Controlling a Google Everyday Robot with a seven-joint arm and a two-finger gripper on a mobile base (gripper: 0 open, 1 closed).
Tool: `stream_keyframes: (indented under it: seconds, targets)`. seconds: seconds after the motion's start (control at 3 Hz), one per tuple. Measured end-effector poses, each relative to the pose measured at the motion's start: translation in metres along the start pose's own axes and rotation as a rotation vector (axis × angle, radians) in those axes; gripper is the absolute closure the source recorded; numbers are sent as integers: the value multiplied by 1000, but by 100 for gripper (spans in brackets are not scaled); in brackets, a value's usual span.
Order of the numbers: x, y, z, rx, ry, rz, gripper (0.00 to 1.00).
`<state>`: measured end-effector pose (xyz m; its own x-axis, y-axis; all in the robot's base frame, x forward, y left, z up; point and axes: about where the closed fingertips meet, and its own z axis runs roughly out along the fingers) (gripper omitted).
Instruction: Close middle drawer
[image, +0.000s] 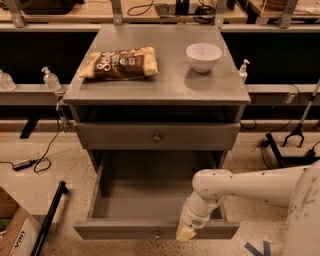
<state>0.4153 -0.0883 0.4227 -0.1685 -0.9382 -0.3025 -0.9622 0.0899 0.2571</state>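
Note:
The middle drawer (125, 227) is pulled far out of the grey cabinet; its deep box is empty and its low front panel carries a small brass knob (158, 233) at the centre. My gripper (184, 233) hangs from the white arm (250, 185) that comes in from the right. It sits at the drawer's front panel, right of the knob, with its tan tip against the panel's outer face. The taller-fronted drawer (115, 136) above is shut.
A snack bag (120, 63) and a white bowl (203, 56) lie on the cabinet top (170, 85). A cardboard box (15, 235) and a black rod (50, 220) lie on the floor at left. Cables and a black stand are at right.

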Motion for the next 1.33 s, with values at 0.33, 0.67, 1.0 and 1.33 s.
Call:
stream_keyframes:
  seconds: [0.33,0.67,1.0,1.33]
  targets:
    - [0,0,0,0,0,0,100]
    - [0,0,0,0,0,0,100]
    - [0,0,0,0,0,0,100]
    - [0,0,0,0,0,0,100]
